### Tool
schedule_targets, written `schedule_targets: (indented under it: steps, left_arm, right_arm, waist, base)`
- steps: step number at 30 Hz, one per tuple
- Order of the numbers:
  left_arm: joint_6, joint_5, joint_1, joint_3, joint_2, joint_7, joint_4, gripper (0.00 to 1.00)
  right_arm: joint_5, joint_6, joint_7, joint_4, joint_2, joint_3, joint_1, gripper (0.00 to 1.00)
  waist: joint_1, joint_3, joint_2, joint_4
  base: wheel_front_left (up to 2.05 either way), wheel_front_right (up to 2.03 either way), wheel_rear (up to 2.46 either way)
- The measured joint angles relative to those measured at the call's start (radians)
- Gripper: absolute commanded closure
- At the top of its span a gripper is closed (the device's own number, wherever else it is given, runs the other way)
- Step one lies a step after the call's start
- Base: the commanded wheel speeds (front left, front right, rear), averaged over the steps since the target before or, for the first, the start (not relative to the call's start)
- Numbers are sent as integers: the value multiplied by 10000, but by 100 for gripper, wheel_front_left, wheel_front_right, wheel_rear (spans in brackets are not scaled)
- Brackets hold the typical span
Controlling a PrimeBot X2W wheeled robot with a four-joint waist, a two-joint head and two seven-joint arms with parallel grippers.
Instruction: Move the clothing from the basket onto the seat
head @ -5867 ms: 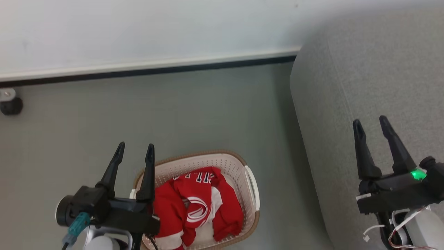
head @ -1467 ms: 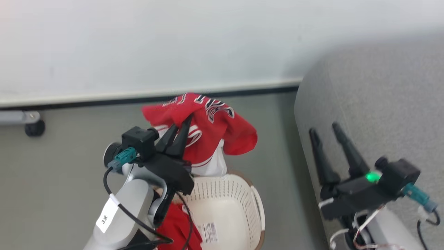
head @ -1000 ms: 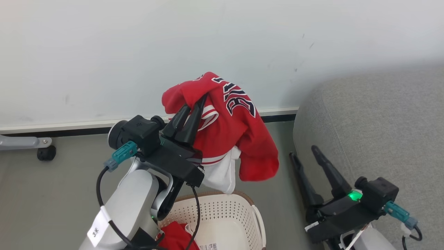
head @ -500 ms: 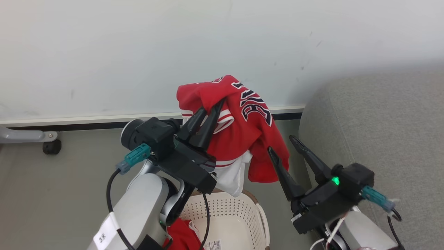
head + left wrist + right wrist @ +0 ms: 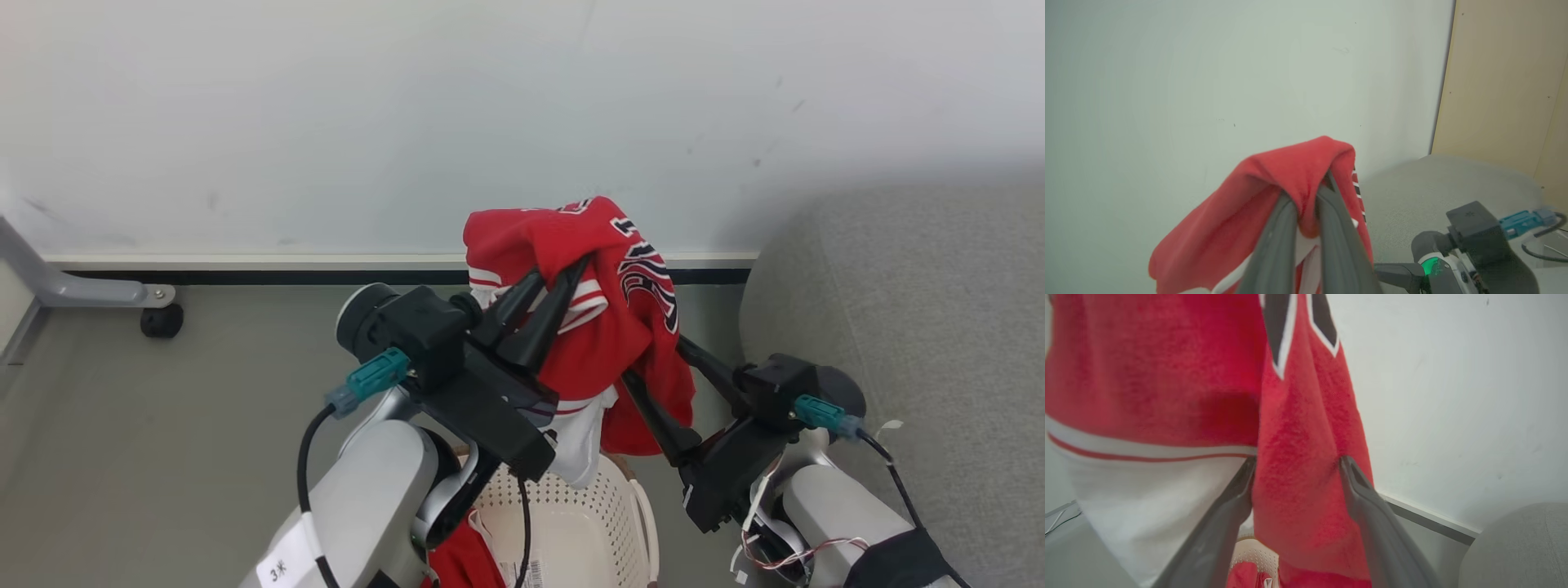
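Swinging leftward over the last half second, the right gripper [image 5: 655,363] is now reaching in under the raised red soft-fabric sports jersey with white trim and navy lettering [image 5: 629,327]; earlier it was hanging well clear, beside the large grey fabric-upholstered sofa seat [image 5: 898,310]. Its two long dark fingers [image 5: 1229,506] are standing wide apart. In the right wrist view a hanging fold of the jersey is dropping straight down between them, seemingly touching both but not being pinched. The left gripper [image 5: 562,269] is clamping tight on a bunched ridge of the same jersey, holding it high above the oval cream-white perforated plastic laundry basket [image 5: 608,514], where another red garment [image 5: 457,563] is lying. The jersey is hanging with its long axis vertical and the seat is lying off to its right, so the right arm is the nearer one for carrying it across, which probably calls for closing on the fold first
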State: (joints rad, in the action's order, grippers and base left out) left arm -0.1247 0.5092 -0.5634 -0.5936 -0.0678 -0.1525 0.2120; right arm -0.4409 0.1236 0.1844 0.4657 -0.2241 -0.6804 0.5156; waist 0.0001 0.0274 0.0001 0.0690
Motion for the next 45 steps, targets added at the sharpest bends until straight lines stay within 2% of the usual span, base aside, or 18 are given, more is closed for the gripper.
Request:
schedule_targets:
  steps: [7,8,9,10,17,21,27,35,37,38,39,40,45]
  left_arm:
    - [0,104,0,-182,35,119,-247,100]
    - [0,111,0,-182,35,136,-267,100]
    - [0,163,0,-203,36,148,-274,100]
    - [0,251,0,-226,38,188,-282,100]
    - [0,311,0,-159,15,274,-255,100]
    - [13,355,43,-98,-96,278,-221,100]
    - [38,366,337,19,-299,370,-13,100]
    - [128,366,1012,-159,-500,554,109,100]
    - [146,366,1150,-263,-516,621,157,74]
    - [146,366,1207,-297,-516,629,182,67]
    - [148,366,1243,-330,-516,631,226,48]
    - [155,364,1270,-349,-520,642,257,0]
    - [207,364,1482,-403,-541,646,364,0]
  right_arm:
    - [-213,0,-81,951,65,-646,737,0]
    - [-272,0,-75,1072,104,-725,878,29]
    - [-336,0,-71,1166,140,-754,987,87]
    - [-430,0,-61,1250,153,-777,1074,100]
    - [-957,2,263,1743,351,-631,1315,100]
    - [-1434,2,449,1883,249,-232,1313,100]
    - [-1822,4,543,1856,240,-284,1291,100]
    - [-2460,4,562,1569,-163,59,1126,100]
    - [-2500,4,562,1544,-293,119,1109,100]
    - [-2556,4,562,1544,-347,169,1109,100]
    - [-2585,4,562,1544,-408,203,1108,100]
    - [-2617,4,562,1536,-466,247,1108,100]
    - [-2742,4,631,1306,-660,546,1114,100]
  waist:
    - [0,36,0,292]
    - [0,44,0,316]
    - [0,52,0,340]
    - [0,59,0,366]
    - [0,74,0,453]
    - [0,60,0,436]
    - [0,0,0,298]
    - [0,-69,0,-151]
    - [-1,-66,0,-285]
    - [0,-62,0,-354]
    - [0,-57,0,-427]
    - [0,-53,0,-500]
    - [0,-25,0,-910]
  base:
    - [0,0,0]
    - [0,0,0]
    - [0,0,0]
    - [0,0,0]
    - [0,0,0]
    - [0,0,0]
    - [0,0,0]
    - [0,0,0]
    - [0,0,0]
    - [0,0,0]
    - [0,0,0]
    - [0,0,0]
    - [0,0,0]
